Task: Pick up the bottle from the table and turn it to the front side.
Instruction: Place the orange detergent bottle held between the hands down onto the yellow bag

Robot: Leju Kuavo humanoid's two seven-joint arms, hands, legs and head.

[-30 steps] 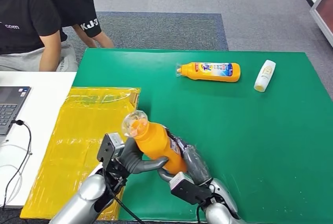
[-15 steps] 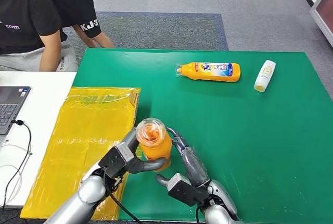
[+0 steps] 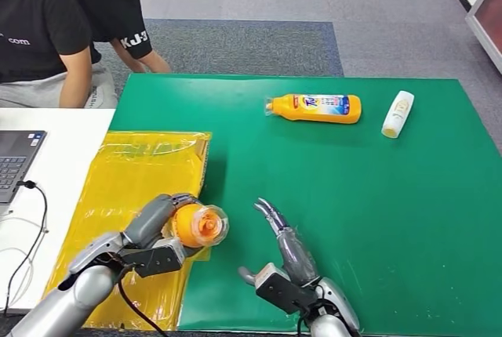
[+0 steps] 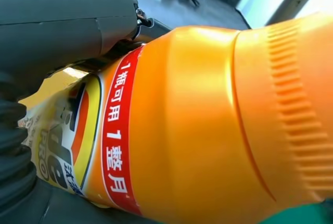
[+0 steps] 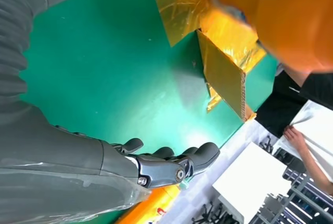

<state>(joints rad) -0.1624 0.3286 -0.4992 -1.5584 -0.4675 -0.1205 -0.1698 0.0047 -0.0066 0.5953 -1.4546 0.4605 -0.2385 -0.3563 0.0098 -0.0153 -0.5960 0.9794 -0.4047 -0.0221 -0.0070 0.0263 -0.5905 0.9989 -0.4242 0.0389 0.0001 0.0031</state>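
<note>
At the bottom left of the head view, the left hand [image 3: 155, 237] is wrapping its fingers around the orange bottle [image 3: 198, 225] and holding it up over the yellow sheet [image 3: 127, 196], with the clear cap pointing to the right of the frame. In the left wrist view the bottle [image 4: 188, 125] is sitting tight against the thumb, and its red and white label is facing the camera, so the hand seems to be holding it sideways to turn the label round to the front. At the bottom middle of the head view, the right hand [image 3: 283, 255] is hanging over the green table [image 3: 355, 219] with its fingers spread wide and nothing in them. It looks like it is staying out of the way so the left hand can do the turning alone. Farther up, in the upper middle of the frame, a second orange bottle [image 3: 314, 107] is lying on its side on the table, and a small white bottle [image 3: 398, 114] is lying just to the right of it. At the left edge a laptop [image 3: 16, 161] is resting on a white desk [image 3: 59, 149], and in the upper left two people [image 3: 53, 31] are waiting behind the table.
</note>
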